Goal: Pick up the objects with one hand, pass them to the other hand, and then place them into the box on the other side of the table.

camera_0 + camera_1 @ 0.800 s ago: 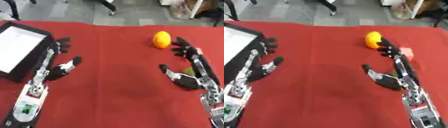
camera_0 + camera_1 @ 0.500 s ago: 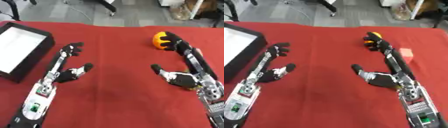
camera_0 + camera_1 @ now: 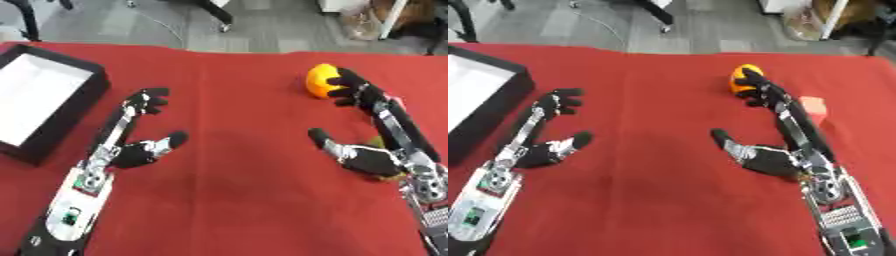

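An orange round fruit [image 3: 320, 81] lies on the red table at the far right. My right hand [image 3: 367, 157] is open, palm up and toward the left, with its fingertips [image 3: 350, 87] held higher than the fruit, not touching it. A small green thing [image 3: 376, 142] shows just behind that hand's palm. A pink block [image 3: 814, 108] lies to the right of the right forearm. My left hand [image 3: 131, 145] is open over the table's left half, fingers stretched up and away, holding nothing. The black box with a white inside [image 3: 22, 145] stands at the far left edge.
The red cloth [image 3: 236, 130] covers the whole table. Beyond its far edge lie a grey floor and chair legs [image 3: 214, 12]. The strip of cloth between the two hands is bare.
The camera has not moved. My right hand's fingers have moved left toward the orange fruit. My left hand has moved right, away from the box.
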`<action>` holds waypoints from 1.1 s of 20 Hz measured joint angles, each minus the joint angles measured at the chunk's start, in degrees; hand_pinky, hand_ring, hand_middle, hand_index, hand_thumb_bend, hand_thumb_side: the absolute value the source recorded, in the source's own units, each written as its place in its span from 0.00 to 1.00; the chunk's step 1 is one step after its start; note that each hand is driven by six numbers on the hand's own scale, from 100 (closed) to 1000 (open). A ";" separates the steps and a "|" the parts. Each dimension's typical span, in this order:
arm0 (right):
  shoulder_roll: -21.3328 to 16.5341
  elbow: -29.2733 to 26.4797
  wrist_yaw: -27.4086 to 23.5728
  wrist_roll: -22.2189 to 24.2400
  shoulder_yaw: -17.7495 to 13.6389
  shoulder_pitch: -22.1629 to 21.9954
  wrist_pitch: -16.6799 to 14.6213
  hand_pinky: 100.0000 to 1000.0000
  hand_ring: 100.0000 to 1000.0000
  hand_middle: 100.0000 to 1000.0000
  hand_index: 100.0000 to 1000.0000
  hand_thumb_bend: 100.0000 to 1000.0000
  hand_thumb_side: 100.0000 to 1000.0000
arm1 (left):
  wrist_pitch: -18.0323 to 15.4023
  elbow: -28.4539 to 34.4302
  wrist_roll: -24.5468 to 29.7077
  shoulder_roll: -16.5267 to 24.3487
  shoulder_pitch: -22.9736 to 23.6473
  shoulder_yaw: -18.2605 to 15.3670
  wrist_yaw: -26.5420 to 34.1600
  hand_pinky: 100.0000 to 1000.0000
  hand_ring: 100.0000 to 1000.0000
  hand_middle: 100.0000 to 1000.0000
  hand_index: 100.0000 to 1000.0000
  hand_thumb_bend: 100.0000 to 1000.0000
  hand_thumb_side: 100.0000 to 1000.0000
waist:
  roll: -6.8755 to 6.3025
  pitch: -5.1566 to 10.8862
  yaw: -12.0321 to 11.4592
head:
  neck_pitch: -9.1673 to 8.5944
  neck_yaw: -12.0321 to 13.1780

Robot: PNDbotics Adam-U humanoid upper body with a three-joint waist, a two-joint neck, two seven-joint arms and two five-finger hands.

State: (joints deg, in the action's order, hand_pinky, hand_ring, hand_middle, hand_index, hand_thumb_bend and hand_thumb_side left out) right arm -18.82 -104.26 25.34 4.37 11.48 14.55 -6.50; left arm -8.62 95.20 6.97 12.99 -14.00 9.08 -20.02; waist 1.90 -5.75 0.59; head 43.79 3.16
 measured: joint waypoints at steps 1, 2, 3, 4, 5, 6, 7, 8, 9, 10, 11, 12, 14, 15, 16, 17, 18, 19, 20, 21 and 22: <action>-0.97 0.54 0.70 -0.04 -0.33 0.00 0.71 0.77 0.79 0.83 0.98 0.36 0.41 | 0.01 0.12 0.01 0.00 0.11 0.00 0.01 0.76 0.75 0.78 0.88 0.64 0.63 | 0.00 0.00 -0.08 | 0.00 -0.18; -2.01 1.17 1.41 -0.05 -0.67 0.00 1.40 0.76 0.79 0.83 0.98 0.36 0.41 | 0.02 0.30 0.01 -0.01 0.32 0.00 0.02 0.76 0.75 0.78 0.88 0.64 0.63 | 0.00 0.00 -0.19 | 0.00 -0.35; -3.01 1.79 2.10 -0.03 -0.96 0.00 2.08 0.77 0.79 0.83 0.98 0.36 0.41 | 0.06 0.39 -0.01 -0.01 0.51 0.02 0.04 0.76 0.75 0.78 0.88 0.64 0.64 | 0.00 0.00 -0.26 | 0.00 -0.43; -4.00 2.49 2.72 0.07 -1.18 -0.01 2.75 0.77 0.79 0.83 0.98 0.36 0.41 | 0.13 0.60 -0.05 -0.02 0.61 0.09 0.06 0.76 0.75 0.78 0.88 0.64 0.64 | 0.00 0.00 -0.28 | 0.00 -0.55; -5.02 3.26 3.31 0.29 -1.33 -0.03 3.38 0.78 0.79 0.83 0.98 0.35 0.41 | 0.25 0.80 -0.16 -0.03 0.70 0.24 0.08 0.76 0.75 0.78 0.88 0.64 0.64 | 0.00 0.00 -0.29 | 0.00 -0.66; -6.00 4.05 3.84 0.66 -1.44 -0.16 3.98 0.78 0.79 0.83 0.98 0.35 0.41 | 0.38 1.07 -0.28 -0.06 0.83 0.36 0.10 0.76 0.75 0.78 0.88 0.64 0.64 | 0.00 0.00 -0.33 | 0.00 -0.78; -6.95 4.88 4.37 1.22 -1.45 -0.36 4.53 0.78 0.80 0.83 0.98 0.35 0.41 | 0.51 1.34 -0.38 -0.10 0.93 0.48 0.13 0.76 0.75 0.78 0.88 0.64 0.64 | 0.00 0.00 -0.37 | 0.00 -0.83; -7.86 5.68 4.91 1.92 -1.44 -0.51 4.98 0.79 0.80 0.84 0.98 0.34 0.40 | 0.65 1.56 -0.45 -0.19 0.95 0.64 0.16 0.76 0.75 0.78 0.88 0.63 0.64 | 0.00 0.00 -0.40 | 0.00 -0.85; -8.71 6.39 5.49 2.80 -1.39 -0.56 5.32 0.79 0.80 0.84 0.97 0.34 0.40 | 0.77 1.81 -0.47 -0.26 0.96 0.71 0.19 0.76 0.75 0.78 0.88 0.63 0.64 | 0.00 0.00 -0.40 | 0.00 -0.88; -9.47 6.99 6.15 3.77 -1.26 -0.75 5.54 0.80 0.81 0.84 0.97 0.34 0.40 | 0.89 1.99 -0.50 -0.27 0.98 0.73 0.21 0.76 0.75 0.78 0.88 0.63 0.64 | 0.00 0.00 -0.43 | 0.00 -0.92; -10.14 7.51 6.88 4.78 -1.12 -1.01 5.71 0.80 0.81 0.84 0.97 0.34 0.40 | 1.02 2.08 -0.51 -0.28 1.00 0.74 0.21 0.76 0.75 0.78 0.88 0.63 0.64 | 0.00 0.00 -0.45 | 0.00 -0.97; -10.70 7.91 7.70 5.70 -1.10 -1.16 5.85 0.81 0.81 0.84 0.97 0.33 0.40 | 1.10 2.16 -0.54 -0.30 1.04 0.76 0.21 0.76 0.75 0.78 0.88 0.63 0.64 | 0.00 0.00 -0.45 | 0.00 -1.03; -11.61 8.50 9.35 7.17 -1.13 -1.56 6.11 0.81 0.81 0.84 0.97 0.33 0.40 | 1.22 2.42 -0.63 -0.35 1.18 0.80 0.22 0.76 0.75 0.78 0.88 0.63 0.64 | 0.00 0.00 -0.45 | 0.00 -1.12; -11.95 8.69 10.15 7.70 -1.19 -1.75 6.25 0.81 0.81 0.83 0.97 0.33 0.40 | 1.26 2.44 -0.67 -0.43 1.26 0.82 0.22 0.76 0.75 0.78 0.88 0.63 0.64 | 0.00 0.00 -0.45 | 0.00 -1.16; -12.24 8.92 10.84 8.17 -1.31 -2.03 6.40 0.81 0.81 0.83 0.97 0.33 0.40 | 1.31 2.47 -0.71 -0.44 1.36 0.83 0.22 0.76 0.75 0.78 0.88 0.63 0.64 | 0.00 0.00 -0.45 | 0.00 -1.20; -12.43 9.10 11.43 8.53 -1.50 -2.26 6.60 0.81 0.81 0.83 0.97 0.32 0.40 | 1.32 2.54 -0.72 -0.44 1.42 0.85 0.22 0.77 0.76 0.79 0.88 0.59 0.65 | 0.00 0.00 -0.42 | 0.00 -1.23; -12.61 9.31 11.92 8.88 -1.58 -2.50 6.72 0.82 0.81 0.83 0.96 0.32 0.39 | 1.30 2.62 -0.68 -0.44 1.42 0.87 0.23 0.79 0.77 0.80 0.89 0.53 0.67 | 0.00 0.00 -0.39 | 0.00 -1.24; -12.77 9.51 12.35 9.17 -1.77 -2.61 6.88 0.82 0.81 0.83 0.96 0.32 0.39 | 1.16 2.70 -0.51 -0.44 1.43 0.95 0.28 0.79 0.77 0.80 0.89 0.52 0.67 | 0.00 0.00 -0.34 | 0.00 -1.24; -12.86 9.78 12.78 9.38 -1.97 -2.80 7.09 0.82 0.81 0.83 0.96 0.32 0.39 | 0.93 2.73 -0.15 -0.45 1.45 1.01 0.36 0.79 0.77 0.80 0.90 0.51 0.68 | 0.00 0.00 -0.31 | 0.00 -1.24; -12.90 10.14 13.19 9.55 -2.21 -3.05 7.27 0.82 0.81 0.83 0.96 0.32 0.38 | 0.69 2.73 0.25 -0.45 1.48 1.01 0.52 0.79 0.77 0.80 0.90 0.50 0.68 | 0.00 0.00 -0.29 | 0.00 -1.24; -12.90 10.52 13.50 9.61 -2.43 -3.17 7.41 0.82 0.81 0.83 0.96 0.31 0.38 | 0.46 2.73 0.65 -0.45 1.51 1.01 0.73 0.79 0.77 0.80 0.90 0.50 0.68 | 0.00 0.00 -0.26 | 0.00 -1.24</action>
State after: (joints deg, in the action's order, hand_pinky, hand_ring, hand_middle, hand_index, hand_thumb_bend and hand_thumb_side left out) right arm -31.72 -93.74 38.84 13.98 9.05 11.38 0.90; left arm -8.16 97.94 7.62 12.54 -12.49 10.09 -19.29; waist 1.90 -5.75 0.32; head 43.79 1.92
